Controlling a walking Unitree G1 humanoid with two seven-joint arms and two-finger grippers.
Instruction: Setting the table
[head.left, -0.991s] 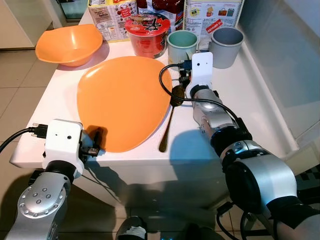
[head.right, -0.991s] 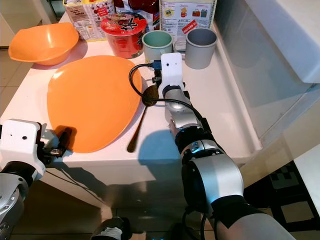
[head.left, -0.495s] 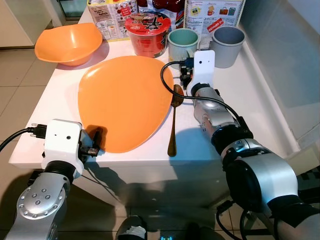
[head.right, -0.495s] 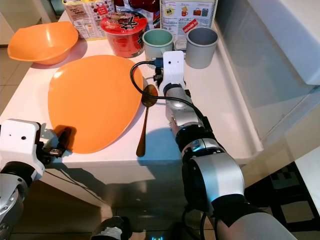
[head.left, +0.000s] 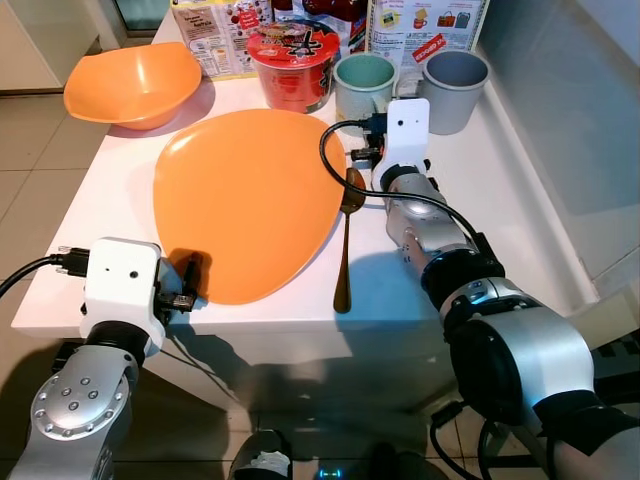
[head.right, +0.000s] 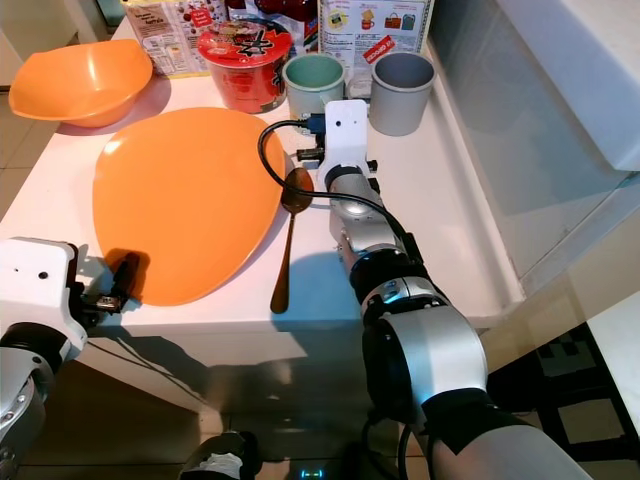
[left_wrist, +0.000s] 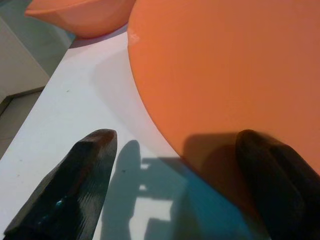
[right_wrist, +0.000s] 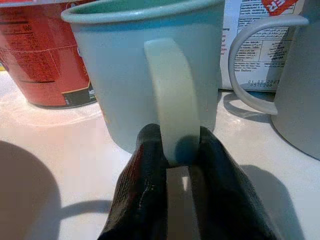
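Orange plate (head.left: 248, 200) lies flat on the white table (head.left: 500, 210), a brown spoon (head.left: 346, 240) just beside its right edge. Left wrist view: left gripper (left_wrist: 185, 175) spread wide at the plate's near rim. Right wrist view: right gripper (right_wrist: 172, 165) pinches the green mug's (right_wrist: 150, 65) handle.
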